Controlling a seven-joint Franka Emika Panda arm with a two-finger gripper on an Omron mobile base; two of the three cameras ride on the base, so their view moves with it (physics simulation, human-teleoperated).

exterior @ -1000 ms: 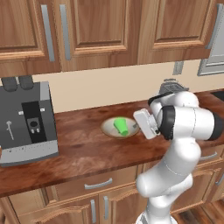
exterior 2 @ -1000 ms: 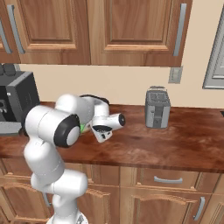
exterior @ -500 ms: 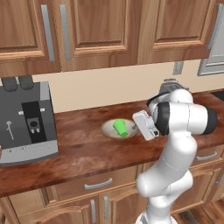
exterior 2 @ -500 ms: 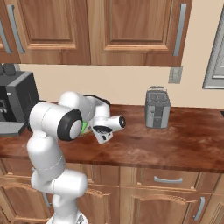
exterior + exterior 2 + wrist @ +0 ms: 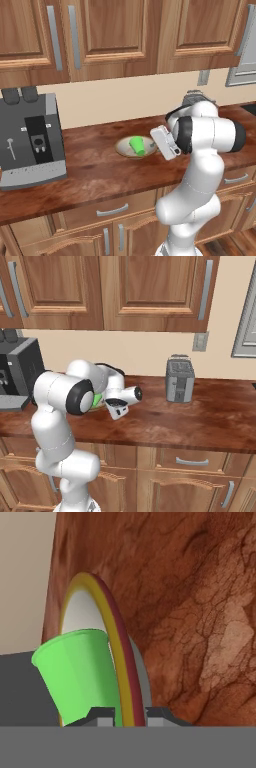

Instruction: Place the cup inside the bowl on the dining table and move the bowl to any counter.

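Hand view: pincer [image 5: 129,713] clamped on bowl [image 5: 116,657] rim

1. The bowl [image 5: 135,148] sits on the counter [image 5: 100,175], near the middle of its depth.
2. The cup [image 5: 137,145] lies inside the bowl, on its side.
3. In the left base view the coffee machine [image 5: 30,137] stands on the counter at the bowl's 9 o'clock, well apart from it.
4. The gripper [image 5: 129,714] is at the bowl's 3 o'clock, its fingers [image 5: 102,715] straddling the bowl's rim.
5. The toaster [image 5: 179,380] stands on the counter at the bowl's 3 o'clock, beyond the arm, near the wall.
6. Upper cabinets [image 5: 115,35] hang above the counter; drawers [image 5: 195,461] lie below its front edge.
7. A wall outlet [image 5: 200,341] sits at the toaster's 1 o'clock.
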